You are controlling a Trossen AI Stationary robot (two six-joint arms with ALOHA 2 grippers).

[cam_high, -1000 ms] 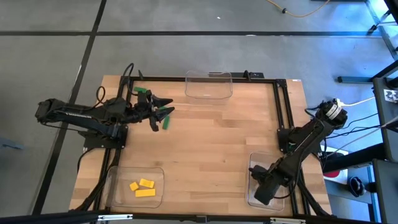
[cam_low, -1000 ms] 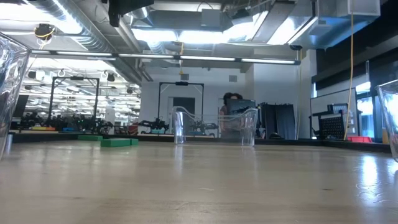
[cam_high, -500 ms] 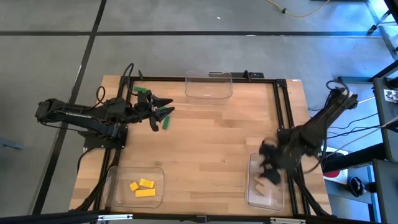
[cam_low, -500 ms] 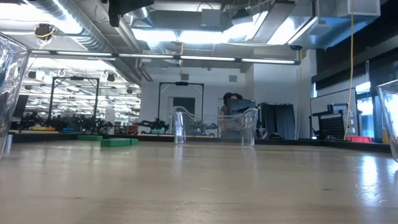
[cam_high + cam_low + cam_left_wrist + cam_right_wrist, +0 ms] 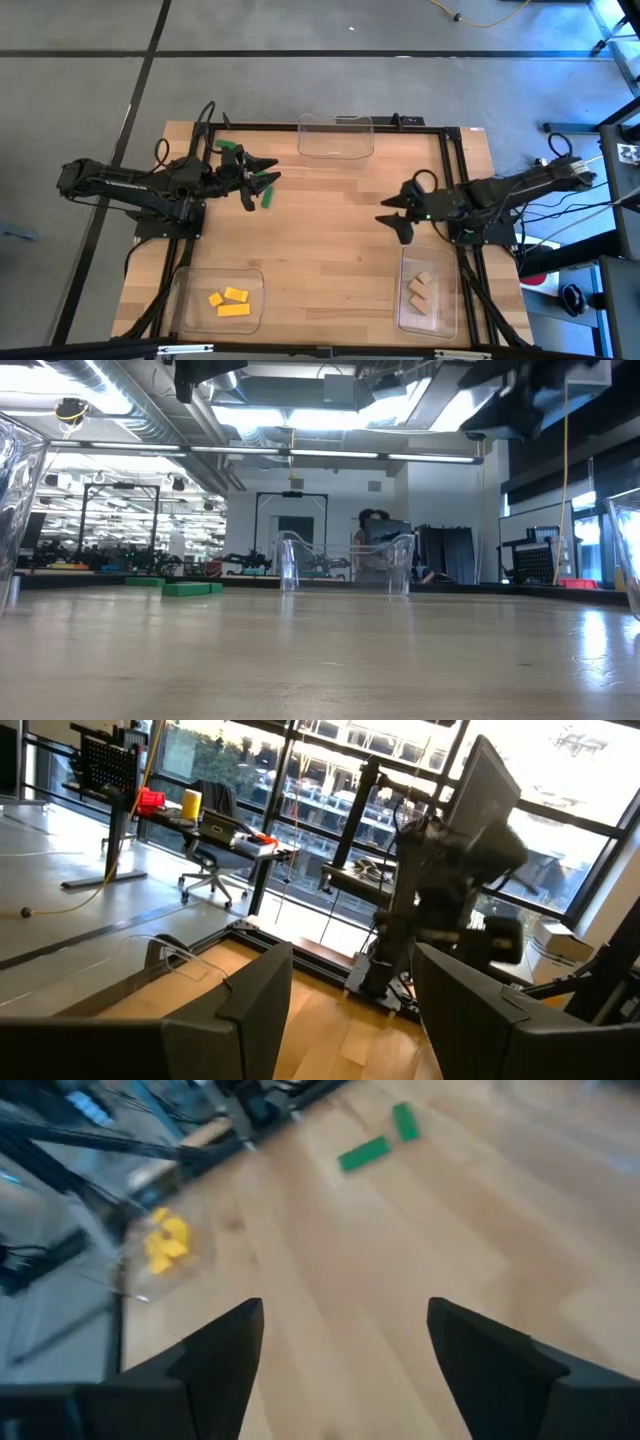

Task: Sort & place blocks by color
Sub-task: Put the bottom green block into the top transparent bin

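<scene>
Two green blocks (image 5: 362, 1152) (image 5: 404, 1122) lie flat on the table's far left part; the high view shows one green block (image 5: 266, 197) just near of my left gripper (image 5: 272, 172). That gripper hangs open above the table and holds nothing, as the left wrist view (image 5: 350, 1010) shows. My right gripper (image 5: 393, 218) is open and empty over the table's right middle, pointing left (image 5: 345, 1370). Yellow blocks (image 5: 230, 300) lie in the near left tray. Tan blocks (image 5: 420, 290) lie in the near right tray.
An empty clear tray (image 5: 335, 135) stands at the far edge's middle. The near left tray (image 5: 185, 285) and the near right tray (image 5: 405, 320) sit at the near corners. Dark rails (image 5: 452, 170) run along the table's sides. Bare wood lies between the two grippers.
My right gripper has risen out of the near right tray and swung toward the far edge and the table's middle, turning to point left. The tan blocks it covered now show in that tray. The left arm and the green blocks have kept still.
</scene>
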